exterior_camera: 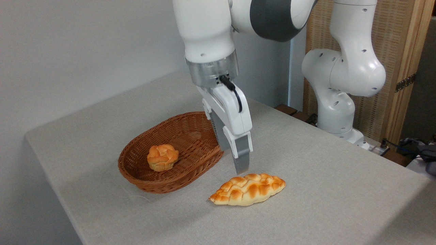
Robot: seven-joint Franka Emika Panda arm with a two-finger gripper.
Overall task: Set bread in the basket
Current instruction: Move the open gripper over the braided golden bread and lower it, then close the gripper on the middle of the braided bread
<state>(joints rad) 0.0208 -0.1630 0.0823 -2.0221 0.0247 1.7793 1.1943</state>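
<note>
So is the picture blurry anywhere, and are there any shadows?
In the camera view, the bread, basket and gripper all look sharp; light is soft and even, with only faint shadows under the bread and beside the basket; no glare on the table.

The hand (235,160) hides part of the basket's (160,182) far rim. Its fingers overlap, so their gap cannot be told. The desk (323,190) runs off the bottom edge.

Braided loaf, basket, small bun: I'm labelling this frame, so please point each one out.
braided loaf (248,189), fixed camera, middle of its crust.
basket (170,185), fixed camera, near outer wall.
small bun (162,157), fixed camera, its top, inside the basket.
</note>
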